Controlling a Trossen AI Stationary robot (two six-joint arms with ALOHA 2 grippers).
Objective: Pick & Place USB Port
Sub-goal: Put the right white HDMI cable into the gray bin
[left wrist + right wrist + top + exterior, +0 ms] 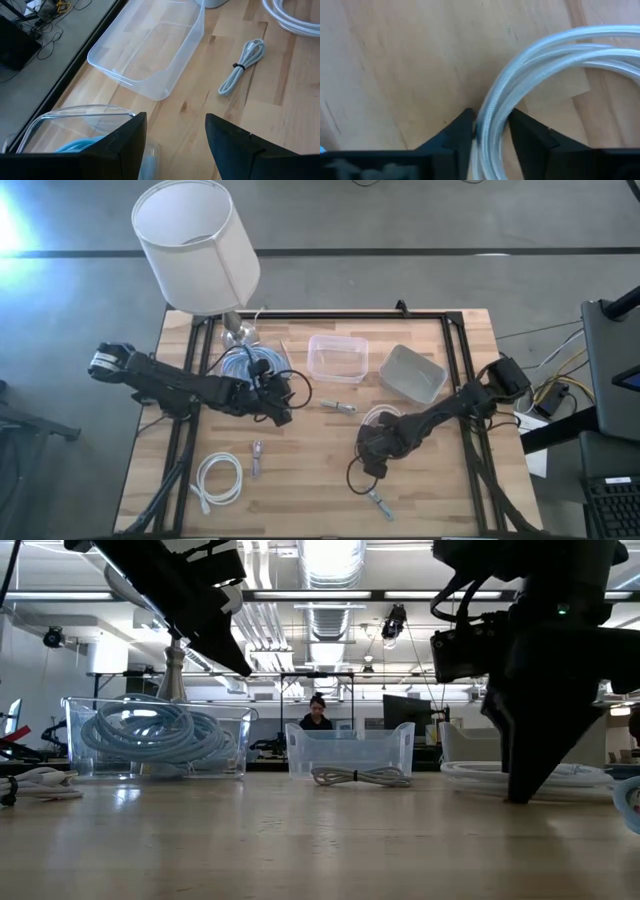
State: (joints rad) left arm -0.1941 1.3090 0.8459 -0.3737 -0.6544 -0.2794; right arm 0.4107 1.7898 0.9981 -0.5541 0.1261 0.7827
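Standing at upper left of the high view: a white cylindrical lamp shade (196, 245) on a metal base. Lying at lower left on the pale wood-plank table (300, 480): a white cable coil (219, 478), looped and smooth. Hovering left of centre: left gripper (283, 409), dark fingers (125, 145) spread open and holding nothing, beside a clear bin with coiled blue cable (150, 732). Sitting at upper centre: an empty, clear, rectangular plastic container (338, 357), with a small bundled grey cable (338, 406) just below it. Tilting right of that: a frosted grey tub (411, 373). Pressing down at centre right: right gripper (368, 448), fingers (455, 135) closing around a ribbed, glossy white USB cable (520, 70) coiled on the table.
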